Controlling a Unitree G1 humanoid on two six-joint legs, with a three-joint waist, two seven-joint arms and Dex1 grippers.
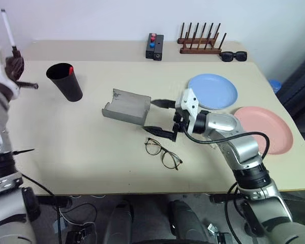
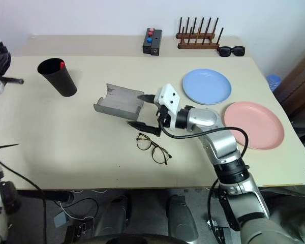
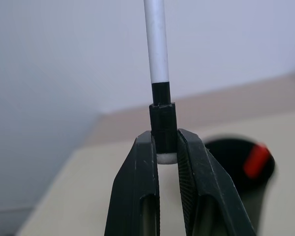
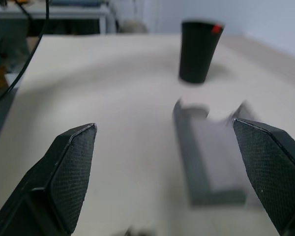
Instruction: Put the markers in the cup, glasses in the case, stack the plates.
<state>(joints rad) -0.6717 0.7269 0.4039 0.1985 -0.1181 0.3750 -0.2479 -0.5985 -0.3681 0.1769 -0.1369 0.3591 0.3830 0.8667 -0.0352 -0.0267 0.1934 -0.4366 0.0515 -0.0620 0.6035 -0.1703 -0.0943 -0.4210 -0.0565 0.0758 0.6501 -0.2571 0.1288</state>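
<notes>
Between the left gripper's shut jaws, an upright marker.

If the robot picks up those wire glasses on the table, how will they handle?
The glasses look thin-framed, so probably light and easily bent. The lenses seem clear, so likely scratchable or fragile. Lying flat on the table, they leave little to grip and may slide.

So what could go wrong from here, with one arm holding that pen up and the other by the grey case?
The left gripper pinches the marker only at its very end, so it could tilt or slip before reaching the cup. The cup is tall and narrow, so a bump might tip it. The open right gripper sits close to the case and glasses, and could nudge either.
</notes>
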